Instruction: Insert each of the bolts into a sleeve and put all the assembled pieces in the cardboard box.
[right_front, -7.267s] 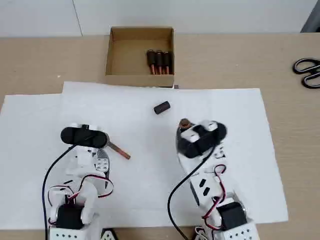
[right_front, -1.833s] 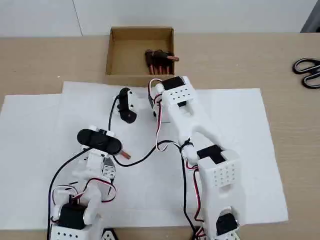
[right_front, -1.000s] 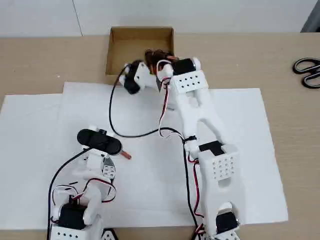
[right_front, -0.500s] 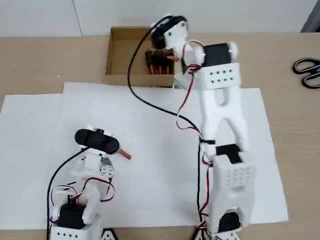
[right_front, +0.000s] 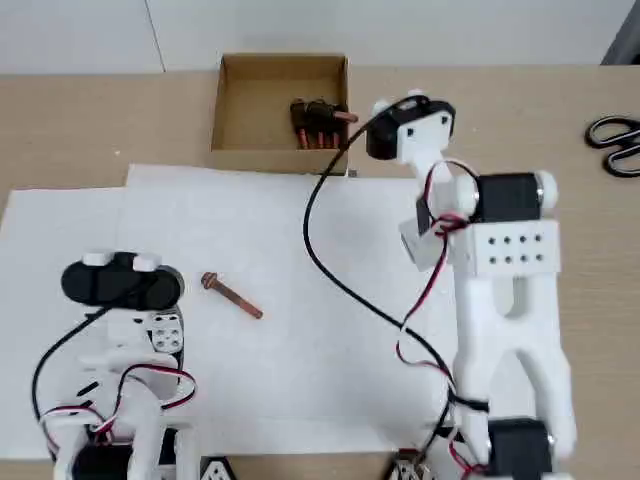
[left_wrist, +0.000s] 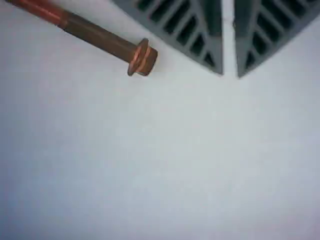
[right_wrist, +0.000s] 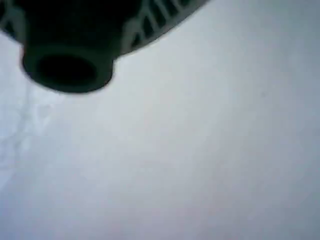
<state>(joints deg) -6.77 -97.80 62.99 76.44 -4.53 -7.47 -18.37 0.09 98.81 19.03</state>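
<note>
A copper bolt lies loose on the white paper, its head beside my left gripper. That gripper's grey fingers stand nearly together with a thin slit between them and nothing in it. The left arm sits low at the front left. My right gripper is shut on a black sleeve, seen end-on. The right arm is raised just right of the cardboard box. Assembled pieces lie in the box's right corner.
Scissors lie on the wooden table at the far right. The right arm's black cable hangs across the paper's middle. The box stands just behind the paper's far edge.
The left gripper has drawn back to the left; the bolt still lies on the paper. The right arm has swung from over the box to its right.
</note>
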